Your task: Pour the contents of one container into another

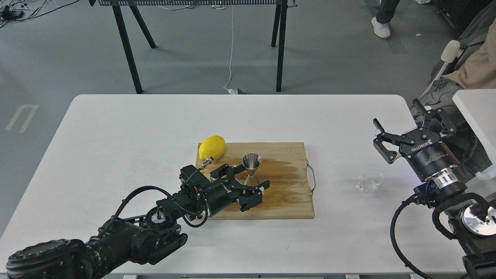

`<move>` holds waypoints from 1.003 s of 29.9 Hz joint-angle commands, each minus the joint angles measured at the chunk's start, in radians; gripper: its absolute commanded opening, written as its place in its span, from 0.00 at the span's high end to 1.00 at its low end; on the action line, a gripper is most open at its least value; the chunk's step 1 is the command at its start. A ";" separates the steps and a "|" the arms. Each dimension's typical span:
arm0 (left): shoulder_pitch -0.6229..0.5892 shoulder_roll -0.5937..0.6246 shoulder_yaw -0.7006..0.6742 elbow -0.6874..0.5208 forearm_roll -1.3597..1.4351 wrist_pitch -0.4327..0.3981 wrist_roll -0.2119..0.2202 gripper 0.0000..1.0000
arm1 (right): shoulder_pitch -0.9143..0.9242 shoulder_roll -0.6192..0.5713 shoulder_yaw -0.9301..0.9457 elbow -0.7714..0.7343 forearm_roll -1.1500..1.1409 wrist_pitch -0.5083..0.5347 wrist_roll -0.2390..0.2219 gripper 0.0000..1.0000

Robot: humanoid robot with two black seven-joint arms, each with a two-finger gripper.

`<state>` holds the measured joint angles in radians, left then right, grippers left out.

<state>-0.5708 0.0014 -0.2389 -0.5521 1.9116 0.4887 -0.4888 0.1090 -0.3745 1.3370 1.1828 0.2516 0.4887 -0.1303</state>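
Observation:
The steel jigger (251, 168) stands upright on the wooden cutting board (286, 193), within the board's wet dark patch. My left gripper (247, 183) is open just in front and to the left of it. One finger lies beside the jigger's waist and the other is nearer me, and neither holds it. The clear glass cup (370, 181) sits on the white table (116, 128) to the right of the board. Its tilt is hard to read through the glass. My right gripper (405, 130) is open, raised behind and to the right of the cup, with nothing in it.
A yellow lemon (212, 147) rests at the board's back left corner. The board has a metal handle (311, 176) on its right edge. A second white table (474, 112) stands at the far right, and black table legs (281, 46) are on the floor behind.

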 commanded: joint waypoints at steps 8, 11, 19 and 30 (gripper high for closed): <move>0.017 0.045 -0.004 -0.002 -0.005 0.000 0.000 0.01 | -0.003 0.000 0.002 -0.003 0.000 0.000 0.000 0.01; 0.032 0.055 -0.003 -0.008 -0.006 0.000 0.000 0.01 | -0.005 0.000 0.002 -0.003 0.000 0.000 0.000 0.01; 0.045 0.124 -0.005 -0.032 -0.011 0.000 0.000 0.01 | -0.005 0.000 0.004 -0.002 0.000 0.000 0.000 0.01; 0.083 0.532 -0.003 -0.251 -0.317 0.000 0.000 0.02 | 0.003 0.002 0.005 -0.002 0.000 0.000 0.000 0.01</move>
<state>-0.4924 0.4328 -0.2394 -0.7431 1.6914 0.4887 -0.4885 0.1072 -0.3728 1.3422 1.1800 0.2516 0.4887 -0.1303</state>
